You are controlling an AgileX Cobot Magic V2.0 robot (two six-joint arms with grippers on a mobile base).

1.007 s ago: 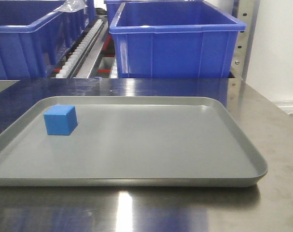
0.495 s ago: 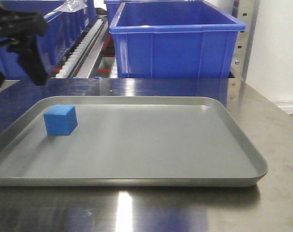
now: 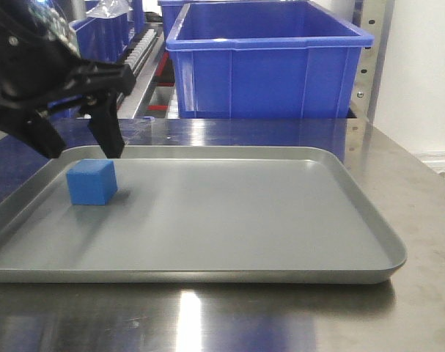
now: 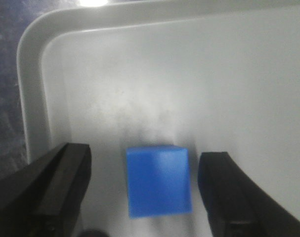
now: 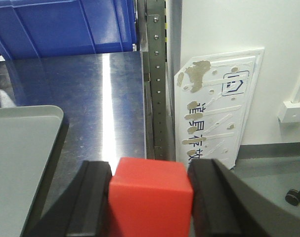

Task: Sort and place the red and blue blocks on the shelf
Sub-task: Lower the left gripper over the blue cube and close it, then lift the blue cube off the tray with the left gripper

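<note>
A blue block rests at the left end of a shallow grey tray. My left gripper hangs open just over it, one black finger on each side, clear gaps between pads and cube. The left wrist view confirms this: the blue block sits between the spread fingers of the left gripper, near the tray's corner rim. My right gripper is shut on the red block, held above the table's right side beside the shelf upright. The right gripper does not appear in the front view.
The shelf behind the table carries large blue bins and white roller tracks. The tray lies on a steel-topped table. A white board with printed characters leans by the wall, right of the upright.
My left arm came into the front view from the upper left and dropped over the blue block. The block and tray have not moved.
</note>
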